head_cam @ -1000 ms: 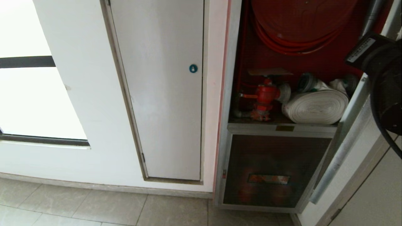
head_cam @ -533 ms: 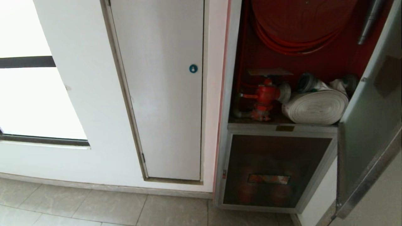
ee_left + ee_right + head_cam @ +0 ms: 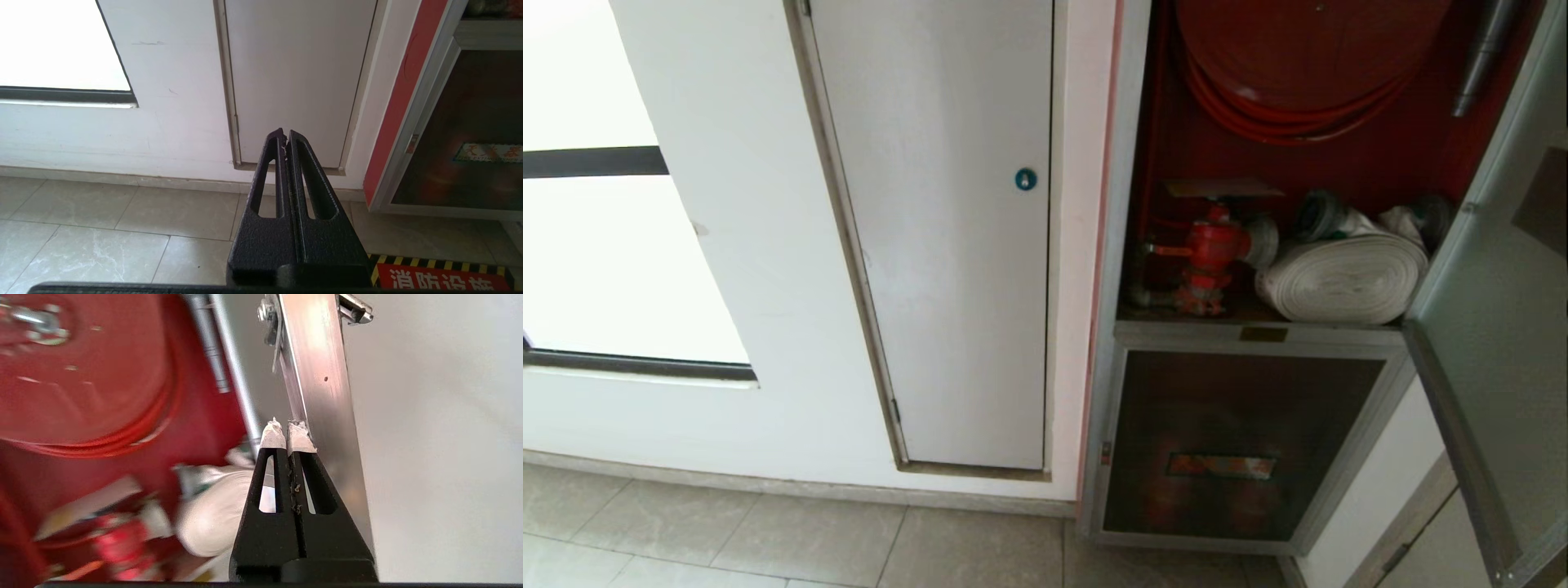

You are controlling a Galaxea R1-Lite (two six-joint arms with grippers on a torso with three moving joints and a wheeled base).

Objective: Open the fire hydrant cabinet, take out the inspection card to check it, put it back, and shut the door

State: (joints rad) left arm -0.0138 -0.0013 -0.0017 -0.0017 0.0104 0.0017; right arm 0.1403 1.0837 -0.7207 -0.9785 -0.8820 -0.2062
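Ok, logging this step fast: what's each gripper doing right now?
Left gripper: closed, holding nothing, parked low above the floor.
Right gripper: closed, empty, tips at the door frame edge.

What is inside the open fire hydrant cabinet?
The fire hydrant cabinet holds a red hose reel, a red valve and a white rolled hose. A flat card lies on top of the red valve; the lower dark panel hides what lies behind it.

We see the fire hydrant cabinet [image 3: 1262,163] open at the upper right of the head frame, silver-framed and red inside, with a red hose reel [image 3: 1298,65] at the top, a red valve [image 3: 1209,253] lower left and a white rolled hose [image 3: 1343,278] beside it. The door [image 3: 1494,327], a silver-framed panel, stands swung out along the right edge.
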